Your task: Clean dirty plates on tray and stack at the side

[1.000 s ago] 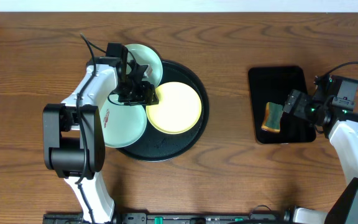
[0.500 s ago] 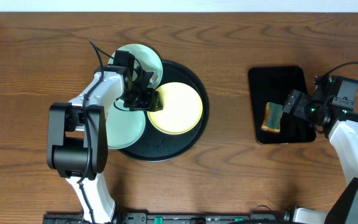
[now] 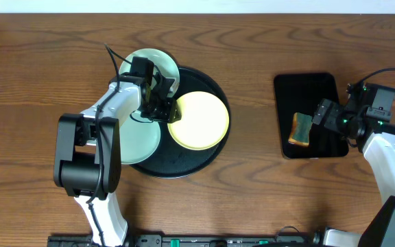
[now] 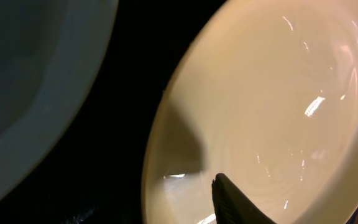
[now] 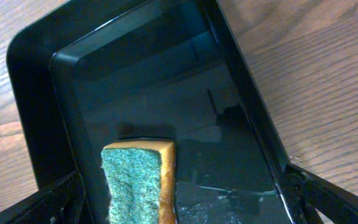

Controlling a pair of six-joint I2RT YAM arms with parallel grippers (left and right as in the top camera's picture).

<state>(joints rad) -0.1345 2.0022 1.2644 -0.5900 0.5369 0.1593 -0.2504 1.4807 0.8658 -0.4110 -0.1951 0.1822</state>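
The left gripper (image 3: 162, 104), the nearer arm, is sitting at the left rim of the yellow plate (image 3: 199, 121), which is lying rightward of it on the round black tray (image 3: 184, 165). One fingertip (image 4: 232, 199) is reaching inside the rim, but whether it is gripping cannot be determined. The right gripper (image 3: 319, 118) is hanging wide open and empty by the sponge (image 3: 300, 128). Against a second ago, the gripper and plate are sitting slightly further right.

Tray (image 3: 184, 162), yellow plate (image 3: 199, 121) inside, rear mint plate (image 3: 166, 63), left mint plate (image 3: 140, 141) (overhanging)

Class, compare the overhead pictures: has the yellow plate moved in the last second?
Yes. The yellow plate has slid right, nearer the round tray's right rim.
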